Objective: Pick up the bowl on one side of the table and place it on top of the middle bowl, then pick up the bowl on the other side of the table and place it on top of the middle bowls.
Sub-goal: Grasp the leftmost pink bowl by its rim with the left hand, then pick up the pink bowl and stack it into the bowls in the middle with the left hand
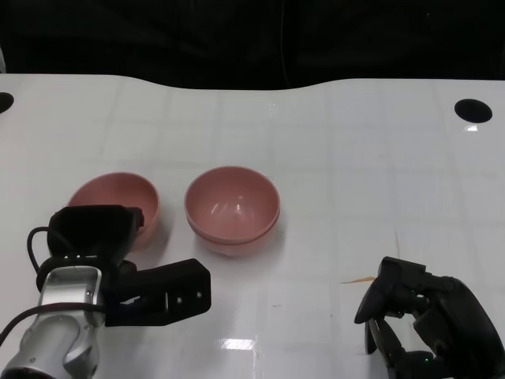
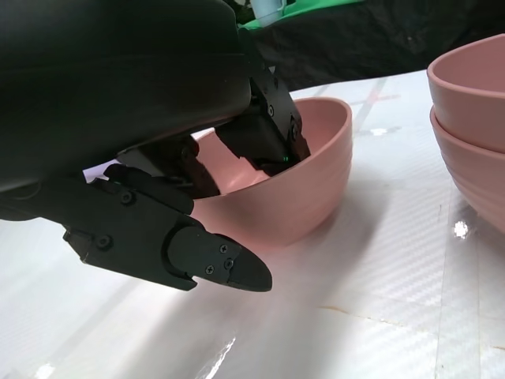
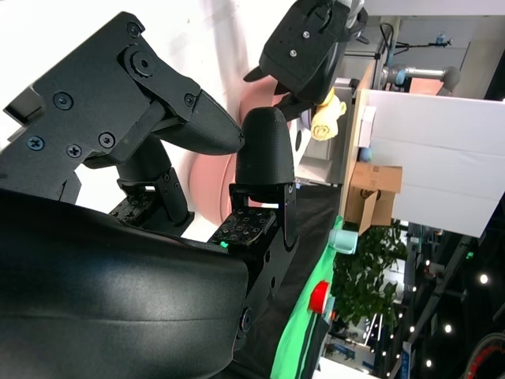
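Observation:
A pink bowl [image 1: 110, 193] sits on the white table [image 1: 355, 181] at the left. In the middle stand two pink bowls [image 1: 233, 205], one nested in the other; the left wrist view shows both rims [image 2: 473, 103]. My left hand [image 1: 99, 233] is at the left bowl's near rim. In the left wrist view its fingers [image 2: 268, 142] reach inside the bowl [image 2: 316, 174], while the thumb [image 2: 205, 260] stays outside, apart from the wall. My right hand [image 1: 426, 324] hovers low at the table's near right, fingers apart, holding nothing. Its wrist view shows the hand [image 3: 158, 197] with pink bowl beyond.
Round black holes mark the table at the far right [image 1: 473, 110] and far left [image 1: 4, 101]. A small orange scrap [image 1: 359, 279] lies near my right hand. Beyond the table's far edge all is dark. White surface stretches between the stack and my right hand.

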### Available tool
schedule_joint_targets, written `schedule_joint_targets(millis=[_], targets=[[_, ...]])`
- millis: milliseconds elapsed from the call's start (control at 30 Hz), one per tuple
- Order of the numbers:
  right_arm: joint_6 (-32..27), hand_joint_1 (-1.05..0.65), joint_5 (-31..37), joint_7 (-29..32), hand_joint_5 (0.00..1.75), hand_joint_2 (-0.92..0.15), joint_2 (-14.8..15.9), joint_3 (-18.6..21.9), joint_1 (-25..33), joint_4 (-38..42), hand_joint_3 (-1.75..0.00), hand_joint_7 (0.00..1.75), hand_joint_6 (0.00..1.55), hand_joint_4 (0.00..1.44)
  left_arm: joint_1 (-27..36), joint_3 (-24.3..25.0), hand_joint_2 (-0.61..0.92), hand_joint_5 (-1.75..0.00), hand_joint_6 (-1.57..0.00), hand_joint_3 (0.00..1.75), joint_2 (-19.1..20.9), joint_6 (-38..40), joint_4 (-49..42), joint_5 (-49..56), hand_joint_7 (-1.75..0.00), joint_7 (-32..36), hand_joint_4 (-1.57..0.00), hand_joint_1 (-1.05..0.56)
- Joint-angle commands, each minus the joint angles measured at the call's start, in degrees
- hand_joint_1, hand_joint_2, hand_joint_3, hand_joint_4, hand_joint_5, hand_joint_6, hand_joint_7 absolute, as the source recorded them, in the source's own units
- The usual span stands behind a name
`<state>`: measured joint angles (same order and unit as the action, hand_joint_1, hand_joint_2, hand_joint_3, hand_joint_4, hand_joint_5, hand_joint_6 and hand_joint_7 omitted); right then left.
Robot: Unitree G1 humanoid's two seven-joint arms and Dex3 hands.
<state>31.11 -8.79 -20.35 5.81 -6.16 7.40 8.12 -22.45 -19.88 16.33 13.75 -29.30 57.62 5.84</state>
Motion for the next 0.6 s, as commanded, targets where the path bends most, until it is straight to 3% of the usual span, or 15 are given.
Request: schedule_joint_targets(millis=[33, 67, 100, 133, 167, 200, 233, 267, 300, 433, 600], targets=[[0.1, -0.14, -0.1, -0.2, 1.63, -0.39, 0.1, 0.6, 0.5, -0.7, -1.33, 1.35, 0.83, 0.82, -1.4, -0.9, 0.92, -0.77, -1.10, 0.05, 1.7, -2.3, -3.1, -1.1, -0.05, 5.3, -1.01, -0.35], [0.1, -0.13, -0.2, -0.3, 1.63, -0.39, 0.1, 0.6, 0.5, -0.6, -1.33, 1.35, 0.83, 0.82, -1.7, -1.3, 0.92, -1.03, -1.14, 0.06, 1.8, -2.4, -3.9, -0.9, -0.04, 6.8, -0.93, -0.36], [0.1, -0.13, -0.3, -0.3, 1.63, -0.39, 0.1, 0.6, 0.5, -0.6, -1.33, 1.35, 0.84, 0.83, -2.0, -1.7, 0.92, -1.45, -1.20, 0.16, 1.8, -2.5, -4.6, -0.9, -0.07, 7.8, -0.84, -0.36], [0.1, -0.13, -0.3, -0.4, 1.63, -0.39, 0.1, 0.6, 0.5, -0.6, -1.33, 1.35, 0.84, 0.83, -2.3, -2.0, 0.92, -1.59, -1.22, 0.20, 1.8, -2.3, -5.3, -0.9, -0.09, 8.8, -0.81, -0.37], [0.0, -0.13, -0.3, -0.4, 1.63, -0.39, 0.1, 0.6, 0.5, -0.7, -1.33, 1.35, 0.84, 0.83, -2.5, -2.3, 0.92, -1.67, -1.19, 0.27, 1.8, -2.2, -5.7, -0.9, -0.26, 9.9, -0.84, -0.37], [0.0, -0.13, -0.2, -0.4, 1.63, -0.39, 0.1, 0.6, 0.6, -0.9, -1.33, 1.34, 0.84, 0.83, -2.6, -2.6, 0.92, -1.71, -0.88, 0.34, 1.9, -1.9, -5.9, -0.8, -0.98, 10.4, -0.87, -0.37], [0.2, -0.13, -0.1, -0.3, 1.63, -0.39, 0.1, 0.6, 0.6, -0.9, -1.33, 1.34, 0.85, 0.83, -2.7, -2.8, 0.92, -1.73, -0.75, 0.35, 2.0, -1.4, -5.7, -0.6, -1.22, 10.8, -0.87, -0.36], [0.4, -0.13, 0.0, -0.3, 1.63, -0.39, 0.1, 0.6, 0.5, -0.8, -1.33, 1.34, 0.85, 0.83, -2.7, -3.0, 0.92, -1.74, -0.70, 0.35, 2.2, -1.0, -5.3, -0.5, -1.25, 11.0, -0.87, -0.35], [0.5, -0.13, 0.0, -0.4, 1.63, -0.39, 0.1, 0.6, 0.5, -0.8, -1.34, 1.34, 0.85, 0.83, -2.6, -3.1, 0.92, -1.74, -0.69, 0.36, 2.3, -0.7, -4.9, -0.5, -1.19, 11.0, -0.85, -0.35], [0.2, -0.12, -0.3, -0.4, 1.63, -0.38, 0.1, 0.7, 0.5, -0.7, -1.35, 1.34, 0.85, 0.84, -2.2, -3.0, 0.92, -1.75, -0.86, 0.12, 3.0, 0.5, -2.1, -0.8, -0.51, 10.9, -0.81, -0.30], [0.1, -0.12, -0.2, -0.3, 1.62, -0.38, 0.1, 0.8, 0.3, -0.7, -1.35, 1.33, 0.85, 0.84, -1.5, -2.0, 0.91, -1.75, -0.97, 0.10, 4.1, 2.1, 2.8, -1.9, -0.42, 8.9, -0.79, -0.29]])
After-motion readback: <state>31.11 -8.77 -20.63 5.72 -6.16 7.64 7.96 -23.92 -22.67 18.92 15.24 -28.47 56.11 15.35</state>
